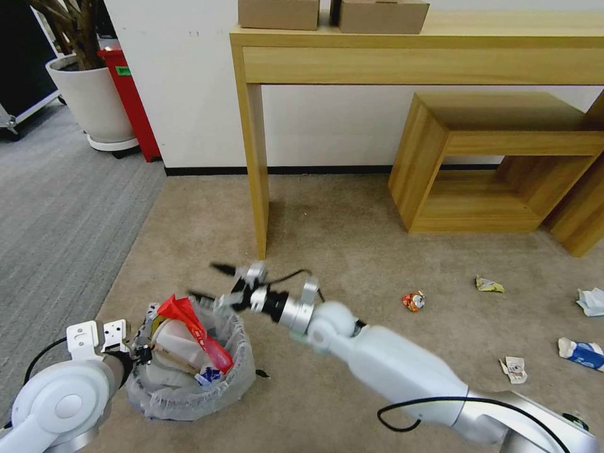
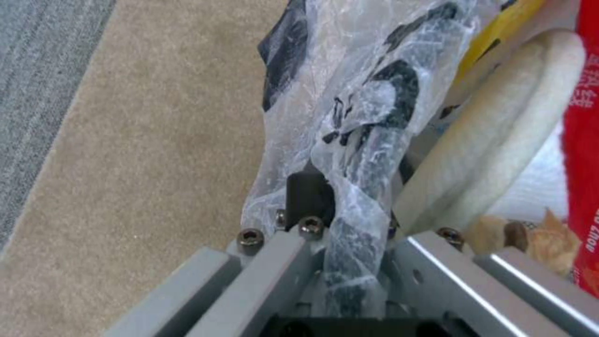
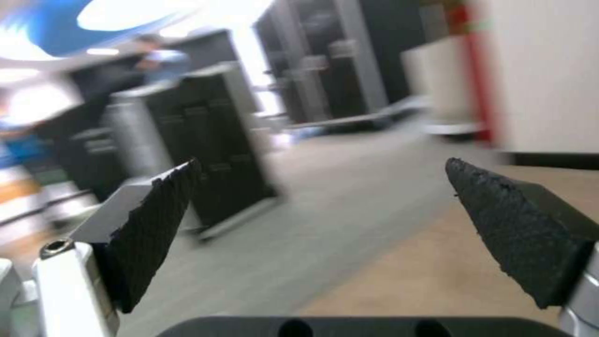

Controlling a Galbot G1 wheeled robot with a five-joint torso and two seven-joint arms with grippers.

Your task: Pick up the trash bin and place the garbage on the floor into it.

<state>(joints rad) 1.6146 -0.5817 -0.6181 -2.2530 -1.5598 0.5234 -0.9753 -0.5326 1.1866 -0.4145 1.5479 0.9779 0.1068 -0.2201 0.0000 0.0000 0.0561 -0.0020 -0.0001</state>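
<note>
Six litter pieces are lying loose on the floor [image 1: 352, 245]: one red wrapper [image 1: 413, 301], one yellow wrapper [image 1: 489, 285], two crumpled white papers [image 1: 591, 301], one blue-white carton [image 1: 581, 353], one dark green piece. One trash bin [image 1: 189, 362] is standing.

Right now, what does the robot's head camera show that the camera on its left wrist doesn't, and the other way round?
Head view alone: the open right gripper above the bin, and litter on the beige carpet, such as a small red wrapper and a blue-white carton.

Left wrist view alone: the left gripper clamped on the bag-covered rim, close up.

Both: the small round bag-lined trash bin, with a red wrapper inside.
</note>
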